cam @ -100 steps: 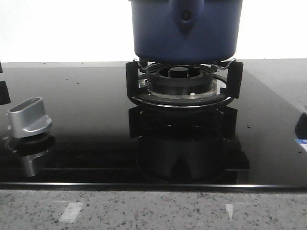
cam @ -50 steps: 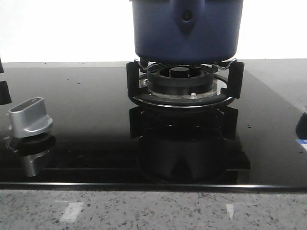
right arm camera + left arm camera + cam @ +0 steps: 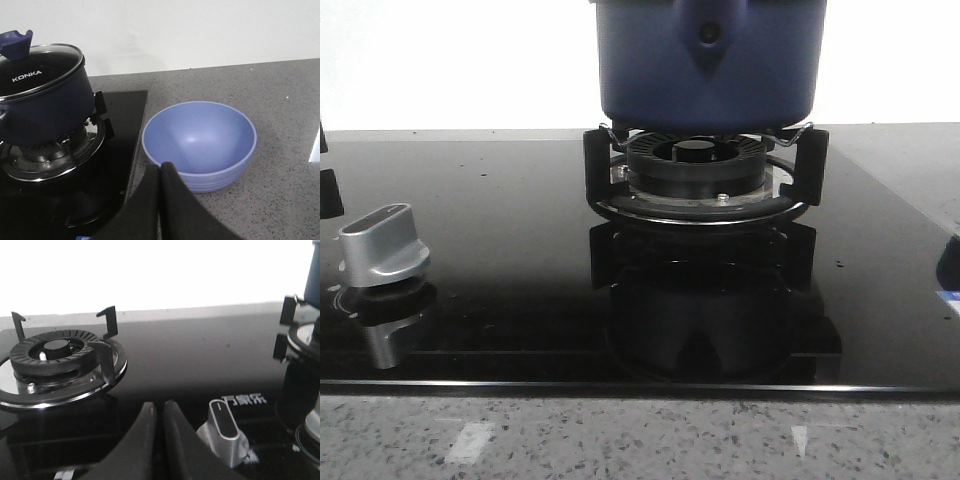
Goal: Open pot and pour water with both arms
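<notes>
The dark navy pot point(image 3: 708, 60) stands on the burner grate point(image 3: 705, 175) at the back of the black glass hob; its triangular handle mount with a round hole faces me. In the right wrist view the pot point(image 3: 42, 107) carries a glass lid point(image 3: 37, 70) marked KONKA with a blue knob point(image 3: 15, 44). My right gripper point(image 3: 160, 169) is shut and empty, hovering by the hob's edge in front of the light blue bowl point(image 3: 200, 142). My left gripper point(image 3: 159, 407) is shut and empty over the hob, beside a silver knob point(image 3: 225, 432).
A second, bare burner point(image 3: 57, 362) lies on the hob ahead of the left gripper. A silver control knob point(image 3: 382, 248) sits at the hob's left front. Speckled grey counter point(image 3: 280, 125) surrounds the bowl; a white object point(image 3: 315, 147) is to the bowl's right.
</notes>
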Controlling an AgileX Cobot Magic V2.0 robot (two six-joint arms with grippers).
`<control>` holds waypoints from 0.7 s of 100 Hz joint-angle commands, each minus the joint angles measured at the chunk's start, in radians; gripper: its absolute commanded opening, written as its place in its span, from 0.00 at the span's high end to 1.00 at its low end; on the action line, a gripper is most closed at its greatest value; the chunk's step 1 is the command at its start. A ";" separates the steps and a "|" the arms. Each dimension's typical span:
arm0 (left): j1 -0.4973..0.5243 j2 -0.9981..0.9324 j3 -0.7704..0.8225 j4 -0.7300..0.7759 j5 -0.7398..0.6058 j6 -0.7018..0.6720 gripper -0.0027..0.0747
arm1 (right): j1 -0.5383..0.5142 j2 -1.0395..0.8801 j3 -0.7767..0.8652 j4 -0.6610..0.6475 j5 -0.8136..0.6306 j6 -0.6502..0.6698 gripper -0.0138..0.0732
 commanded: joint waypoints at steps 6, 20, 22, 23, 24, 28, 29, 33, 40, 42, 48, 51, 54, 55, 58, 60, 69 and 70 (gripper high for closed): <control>0.003 0.004 0.063 -0.024 -0.238 -0.049 0.99 | 0.003 0.013 -0.022 -0.002 -0.074 -0.006 0.92; 0.003 0.004 0.091 -0.014 -0.219 -0.063 0.99 | 0.003 0.013 -0.022 -0.002 -0.074 -0.006 0.92; 0.003 0.004 0.091 -0.012 -0.207 -0.063 0.99 | 0.003 0.013 -0.022 -0.002 -0.074 -0.006 0.92; 0.003 0.004 0.091 -0.010 -0.202 -0.063 0.99 | 0.003 0.013 -0.022 -0.002 -0.074 -0.006 0.92; 0.003 0.004 0.091 -0.010 -0.197 -0.063 0.99 | 0.003 0.013 -0.022 -0.002 -0.074 -0.006 0.92; 0.003 0.004 0.091 -0.010 -0.180 -0.063 0.99 | 0.003 0.013 -0.022 -0.002 -0.074 -0.006 0.92; 0.003 0.002 0.091 -0.010 -0.177 -0.063 0.99 | 0.003 0.013 -0.022 -0.002 -0.074 -0.006 0.92; 0.003 0.000 0.091 -0.010 -0.159 -0.063 0.99 | 0.003 0.013 -0.022 -0.002 -0.074 -0.006 0.92; 0.003 -0.012 0.091 -0.010 -0.118 -0.063 0.99 | 0.003 0.013 -0.022 -0.002 -0.074 -0.006 0.92; 0.003 -0.014 0.091 -0.010 -0.101 -0.063 0.99 | 0.003 0.013 -0.022 -0.002 -0.074 -0.006 0.92; 0.003 -0.024 0.091 -0.010 -0.053 -0.063 0.99 | 0.003 0.013 -0.022 -0.002 -0.074 -0.006 0.92; 0.003 -0.030 0.091 -0.010 -0.020 -0.063 0.99 | 0.003 0.013 -0.022 -0.002 -0.074 -0.006 0.92; 0.003 -0.035 0.091 -0.010 0.017 -0.063 0.99 | 0.003 0.013 -0.022 -0.002 -0.074 -0.006 0.92; 0.003 -0.038 0.091 -0.014 0.026 -0.063 0.99 | 0.003 0.013 -0.022 -0.002 -0.074 -0.006 0.92; 0.003 -0.047 0.091 -0.018 0.071 -0.063 0.99 | 0.003 0.013 -0.022 -0.002 -0.074 -0.006 0.92; 0.003 -0.051 0.091 -0.022 0.094 -0.063 0.99 | 0.003 0.013 -0.022 -0.002 -0.074 -0.006 0.92; 0.003 -0.090 0.093 -0.024 0.136 -0.063 0.99 | 0.003 0.013 -0.022 -0.002 -0.074 -0.006 0.92; 0.003 -0.094 0.093 -0.024 0.141 -0.063 0.99 | 0.003 0.013 -0.022 -0.002 -0.074 -0.006 0.92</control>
